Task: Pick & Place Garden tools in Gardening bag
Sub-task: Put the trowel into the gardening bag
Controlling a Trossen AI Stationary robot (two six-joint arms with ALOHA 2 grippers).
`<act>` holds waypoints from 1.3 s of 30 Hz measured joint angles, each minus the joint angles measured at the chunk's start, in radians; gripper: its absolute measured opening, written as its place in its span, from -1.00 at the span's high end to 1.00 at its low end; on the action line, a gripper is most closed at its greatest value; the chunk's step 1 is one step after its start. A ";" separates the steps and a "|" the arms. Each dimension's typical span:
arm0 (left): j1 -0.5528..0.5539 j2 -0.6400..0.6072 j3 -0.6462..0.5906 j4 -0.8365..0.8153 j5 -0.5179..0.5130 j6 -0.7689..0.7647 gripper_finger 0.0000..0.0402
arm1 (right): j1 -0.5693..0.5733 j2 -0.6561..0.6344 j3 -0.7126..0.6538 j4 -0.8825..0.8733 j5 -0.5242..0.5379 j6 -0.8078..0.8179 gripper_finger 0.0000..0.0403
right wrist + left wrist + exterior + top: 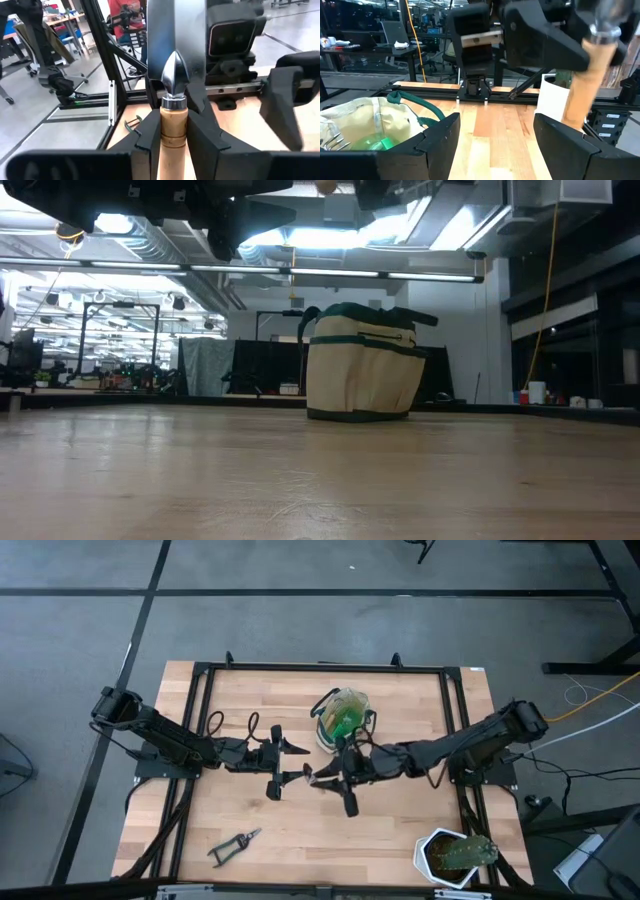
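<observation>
While the pruning shears lie alone near the front edge of the wooden table, on the left arm's side, a white pot with a green plant stands at the front corner on the right arm's side. Farther in, at mid-table, the two grippers meet above the surface. The right gripper is clamped on the wooden handle of the hand trowel, whose silver blade points up. The left gripper hangs just beside the trowel with its jaws spread wide and nothing between them. Just behind the right gripper stands the gardening bag, upright on the table with its mouth open. The green spray bottle sits inside it. In the low view the bag shows tan and cream with dark green trim.
</observation>
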 joint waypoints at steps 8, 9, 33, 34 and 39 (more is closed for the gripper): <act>0.000 0.000 0.000 0.000 0.000 0.000 -0.25 | -0.020 -0.111 0.000 -0.122 -0.002 0.000 0.58; 0.000 0.000 0.000 0.000 0.000 0.000 -0.25 | -0.023 -0.124 0.000 -0.134 -0.002 0.000 0.58; 0.000 0.000 0.000 0.000 0.000 0.000 -0.25 | -0.191 -0.178 0.000 -0.249 0.061 0.027 0.58; 0.000 0.000 0.000 0.000 0.000 0.000 -0.25 | -0.194 -0.178 0.000 -0.267 0.062 0.039 0.58; 0.000 0.000 0.000 0.000 0.000 0.000 -0.25 | -0.197 -0.178 0.000 -0.354 0.143 0.090 0.58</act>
